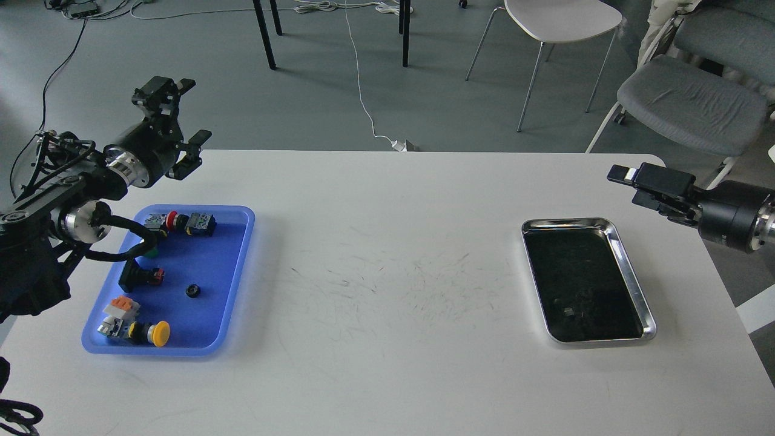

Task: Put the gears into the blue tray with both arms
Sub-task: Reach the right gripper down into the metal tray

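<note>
A wide white worktop (387, 272) fills most of the view, marked with faint dark scuffs near its middle. Beyond it lies grey floor with a white chair (560, 24) and a grey padded chair (690, 103).

The left arm (54, 200) comes in at the left edge and rises over the far left corner of the worktop. Its left hand (181, 121) is released, the two fingers spread well apart and holding nothing, raised above and behind the blue tray (239, 266).

The right arm (735, 221) reaches in from the right edge. Its right hand (636, 181) hangs off the far right of the metal tray (636, 284); the fingers hold nothing, and I cannot tell whether they are clenched.

The blue tray sits near the left edge of the worktop. The metal tray sits well apart from it on the right, its dark floor showing a small dark lump (569, 312) near the front, too small to identify.

Inside the blue tray are several push-button switches: a red-capped pair (181, 222) at the back, a black one (142, 275) in the middle, a yellow-capped one (148, 332) at the front.

One gear (193, 290) lies in the blue tray, on the bare floor right of the black switch.
</note>
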You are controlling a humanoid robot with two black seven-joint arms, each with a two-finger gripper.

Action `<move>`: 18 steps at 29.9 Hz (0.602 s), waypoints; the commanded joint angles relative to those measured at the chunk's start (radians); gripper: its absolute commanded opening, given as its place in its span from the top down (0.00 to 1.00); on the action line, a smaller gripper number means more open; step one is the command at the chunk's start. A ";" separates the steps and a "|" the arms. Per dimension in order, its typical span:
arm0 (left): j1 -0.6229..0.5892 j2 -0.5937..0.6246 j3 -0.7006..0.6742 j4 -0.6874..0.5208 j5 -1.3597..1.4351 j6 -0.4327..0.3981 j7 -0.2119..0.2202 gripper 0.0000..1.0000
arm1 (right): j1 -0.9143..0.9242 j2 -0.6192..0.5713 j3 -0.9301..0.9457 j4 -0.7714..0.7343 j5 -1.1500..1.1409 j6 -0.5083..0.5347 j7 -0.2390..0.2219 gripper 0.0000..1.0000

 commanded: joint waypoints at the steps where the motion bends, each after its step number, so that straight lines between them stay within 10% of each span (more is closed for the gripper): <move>1: -0.001 0.004 0.000 0.013 0.000 -0.003 -0.004 0.01 | 0.010 -0.002 0.001 0.002 -0.013 0.001 0.003 0.01; 18: 0.002 -0.015 0.002 0.069 0.002 0.009 -0.012 0.01 | 0.057 0.030 -0.047 -0.004 -0.487 0.192 0.008 0.01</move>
